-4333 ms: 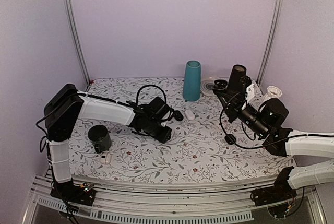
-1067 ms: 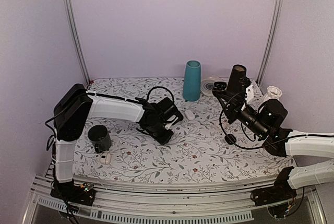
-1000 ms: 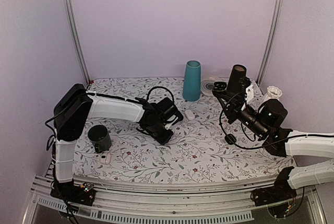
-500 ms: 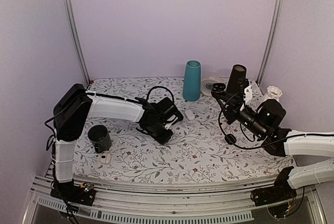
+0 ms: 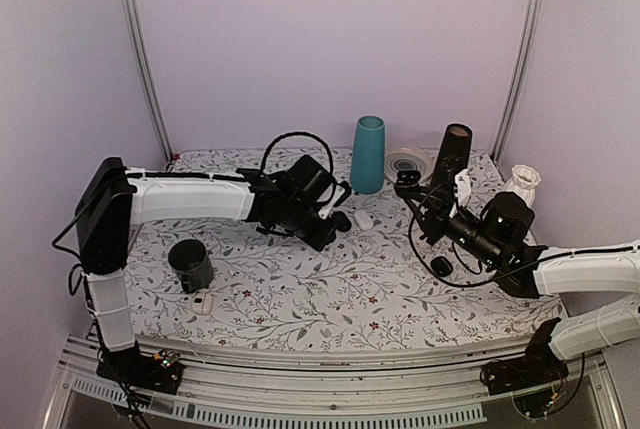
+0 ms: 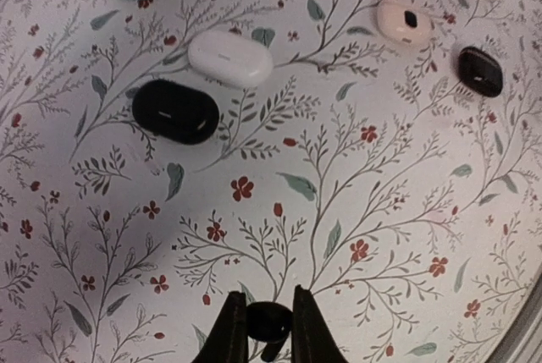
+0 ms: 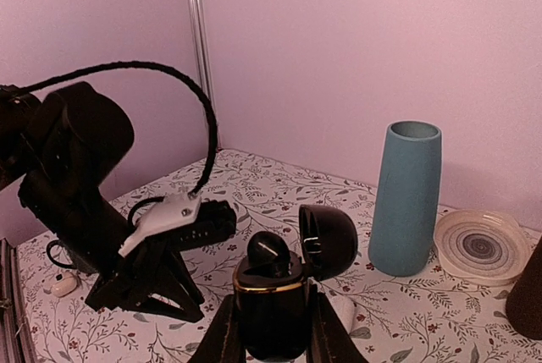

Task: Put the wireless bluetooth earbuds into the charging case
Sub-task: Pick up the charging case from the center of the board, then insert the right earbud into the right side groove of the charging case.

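My left gripper (image 6: 269, 327) hangs above the floral table, shut on one tiny black earbud (image 6: 268, 322) pinched between its fingertips. In the top view this gripper (image 5: 322, 237) sits left of centre. My right gripper (image 7: 271, 333) is shut on the glossy black charging case (image 7: 271, 308), held upright in the air with its lid (image 7: 329, 240) swung open. The other earbud (image 7: 267, 250) sits in the case's top. In the top view the case (image 5: 406, 183) is at the right arm's tip, right of the teal vase, apart from the left gripper.
Below the left gripper lie a black oval pod (image 6: 175, 112), a white pod (image 6: 230, 57), a pale pod (image 6: 405, 23) and another black pod (image 6: 480, 71). A teal vase (image 5: 367, 154), plate (image 5: 405, 164), dark cylinder (image 5: 452, 154), white vase (image 5: 522, 181) and black cup (image 5: 190, 264) stand around.
The left gripper closed on the earbud and lifted off the table, moving back and right. The right arm shifted left with the open case.
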You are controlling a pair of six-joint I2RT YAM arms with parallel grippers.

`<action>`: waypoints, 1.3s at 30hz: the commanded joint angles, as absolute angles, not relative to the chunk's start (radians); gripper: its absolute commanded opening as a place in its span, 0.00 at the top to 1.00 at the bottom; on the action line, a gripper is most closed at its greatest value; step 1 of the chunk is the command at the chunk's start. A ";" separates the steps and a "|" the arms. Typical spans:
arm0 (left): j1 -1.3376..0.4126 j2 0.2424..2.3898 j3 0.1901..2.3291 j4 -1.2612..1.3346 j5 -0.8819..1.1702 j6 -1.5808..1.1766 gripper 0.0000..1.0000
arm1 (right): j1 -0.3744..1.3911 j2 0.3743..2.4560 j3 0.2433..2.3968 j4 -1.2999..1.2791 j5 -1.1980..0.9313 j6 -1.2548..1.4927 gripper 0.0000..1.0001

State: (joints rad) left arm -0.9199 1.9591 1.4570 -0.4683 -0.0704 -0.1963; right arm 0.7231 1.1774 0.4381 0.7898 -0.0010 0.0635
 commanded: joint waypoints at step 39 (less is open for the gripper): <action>-0.985 1.602 1.285 0.507 0.266 -0.300 0.94 | 0.762 1.469 0.666 1.243 -0.406 0.369 0.97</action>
State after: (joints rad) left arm -0.9703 1.5948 1.3083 0.4313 0.2367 -0.3080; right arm 0.7547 1.4528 0.6308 1.1755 -0.3931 0.3210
